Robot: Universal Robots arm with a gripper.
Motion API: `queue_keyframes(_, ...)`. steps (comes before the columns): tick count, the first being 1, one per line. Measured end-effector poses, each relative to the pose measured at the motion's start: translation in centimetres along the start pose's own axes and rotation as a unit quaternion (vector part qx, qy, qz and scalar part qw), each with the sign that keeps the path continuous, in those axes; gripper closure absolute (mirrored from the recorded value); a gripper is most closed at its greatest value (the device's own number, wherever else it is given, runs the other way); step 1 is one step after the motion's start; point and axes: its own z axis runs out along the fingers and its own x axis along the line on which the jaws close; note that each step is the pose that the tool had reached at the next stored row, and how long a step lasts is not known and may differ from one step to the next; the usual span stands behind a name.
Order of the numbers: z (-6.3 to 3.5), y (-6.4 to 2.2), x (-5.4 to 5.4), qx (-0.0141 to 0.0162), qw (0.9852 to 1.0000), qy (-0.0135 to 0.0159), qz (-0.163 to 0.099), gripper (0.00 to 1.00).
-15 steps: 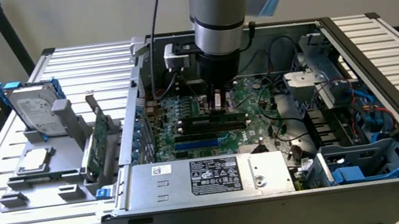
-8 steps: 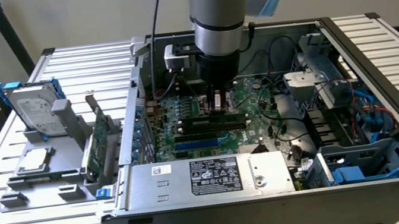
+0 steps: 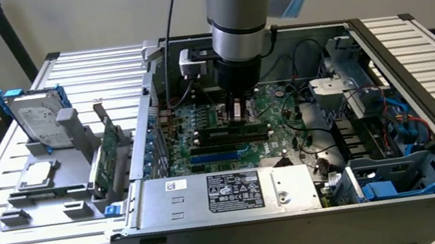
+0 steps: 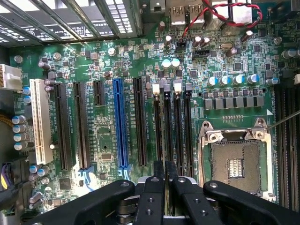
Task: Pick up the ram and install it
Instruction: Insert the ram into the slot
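My gripper [image 3: 239,118] reaches down into the open computer case [image 3: 423,96], right over the motherboard [image 3: 199,115]. Directly under its fingertips lies the ram [image 3: 229,134], a long narrow stick with dark chips, level with the black memory slots. In the wrist view the two black fingers [image 4: 153,187] stand almost together, pinching a thin dark edge, the ram [image 4: 167,131] seen edge-on. That edge runs along the row of memory slots [image 4: 178,131] beside the empty CPU socket [image 4: 234,164]. I cannot tell how deep the ram sits in its slot.
On the slatted table, a grey tray [image 3: 44,188] at the exterior view's left holds a hard drive [image 3: 38,121], a processor [image 3: 38,176] and a tall green expansion card [image 3: 105,156]. The power supply [image 3: 229,192] fills the case's front. Cables and drive cages [image 3: 376,129] crowd the exterior view's right.
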Motion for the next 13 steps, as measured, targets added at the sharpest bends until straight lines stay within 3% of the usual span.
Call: queue_keyframes(13,0.11,0.01,-0.13,0.0002,1.0000,0.0025,0.000,0.86)
